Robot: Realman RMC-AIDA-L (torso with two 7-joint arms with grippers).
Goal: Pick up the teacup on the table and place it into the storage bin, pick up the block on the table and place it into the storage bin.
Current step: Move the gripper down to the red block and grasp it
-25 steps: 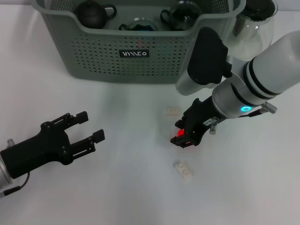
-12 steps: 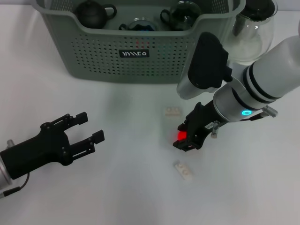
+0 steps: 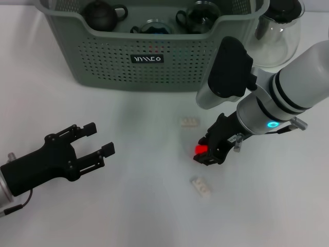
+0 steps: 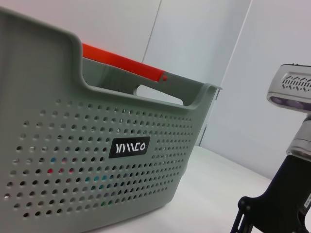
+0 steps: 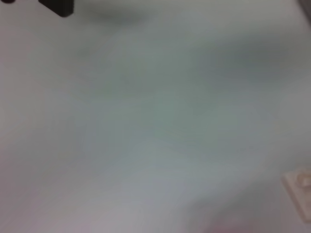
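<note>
My right gripper (image 3: pixel 206 151) hangs just above the table's middle, part open around a small red block (image 3: pixel 200 150). The grey-green storage bin (image 3: pixel 149 59) stands at the back; its perforated wall and black label fill the left wrist view (image 4: pixel 97 145). Inside the bin I see a dark teapot (image 3: pixel 101 14), a glass teacup (image 3: pixel 153 25) and a dark cup (image 3: pixel 198 17). My left gripper (image 3: pixel 100 138) rests open at the front left, holding nothing. The right arm's dark fingers (image 4: pixel 272 208) also show in the left wrist view.
Two pale blocks lie on the white table, one (image 3: pixel 188 122) behind the right gripper and one (image 3: pixel 200 186) in front of it; a pale block (image 5: pixel 301 187) edges the right wrist view. A clear glass pitcher (image 3: pixel 277 28) stands right of the bin.
The right gripper has shifted slightly right with the red block between its fingers. The left arm has not moved.
</note>
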